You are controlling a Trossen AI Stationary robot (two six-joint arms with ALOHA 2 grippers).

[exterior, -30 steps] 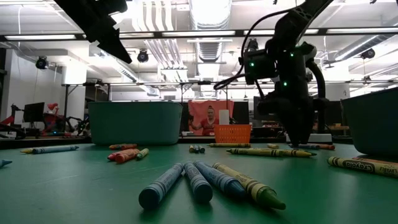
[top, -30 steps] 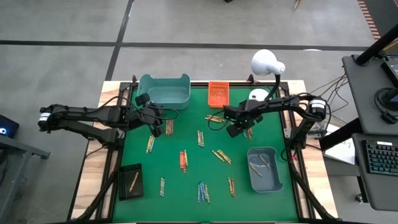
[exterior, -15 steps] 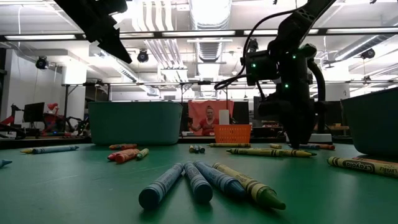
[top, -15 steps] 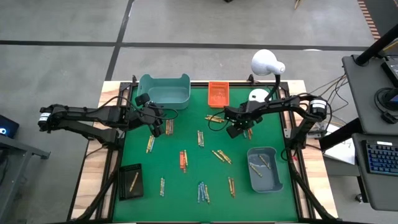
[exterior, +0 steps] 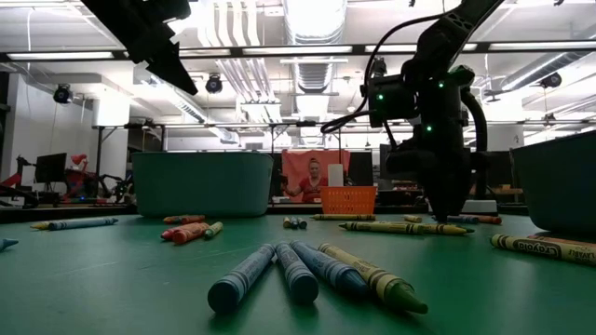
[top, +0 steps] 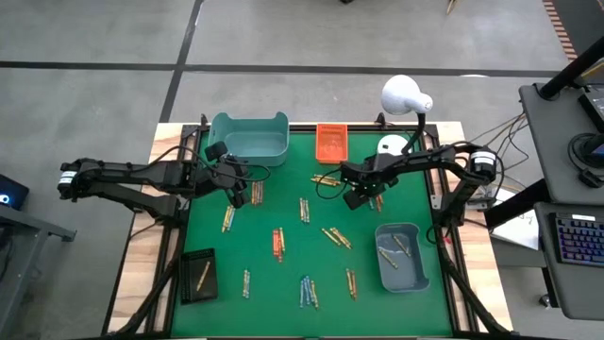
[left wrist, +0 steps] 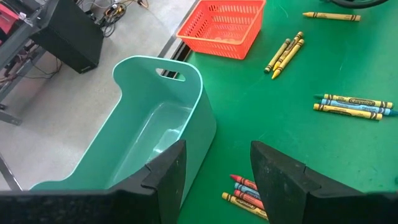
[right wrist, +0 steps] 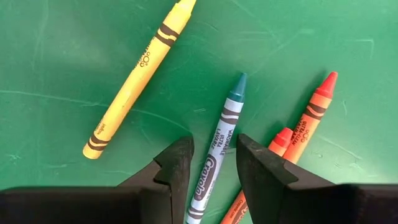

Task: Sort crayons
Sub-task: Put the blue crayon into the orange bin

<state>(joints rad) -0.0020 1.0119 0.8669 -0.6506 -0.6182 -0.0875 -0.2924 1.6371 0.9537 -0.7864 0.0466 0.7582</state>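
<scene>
Almost nothing has shifted since a second ago: the right gripper [right wrist: 212, 163] has stayed low over the green felt mat [top: 283, 212], near the far right side, its dark fingers narrowing slightly astride a blue-grey crayon [right wrist: 218, 147] without yet pinching it. That paper-wrapped stick lies flat, its long axis running between the fingers, tip pointing away from the wrist. Two orange-red crayons [right wrist: 308, 121] lie just beside it, roughly parallel; a yellow crayon [right wrist: 139, 78] lies apart at a slant. The left gripper [left wrist: 215, 169] hangs with jaws apart and empty beside the smooth teal plastic bin [left wrist: 155, 118].
</scene>
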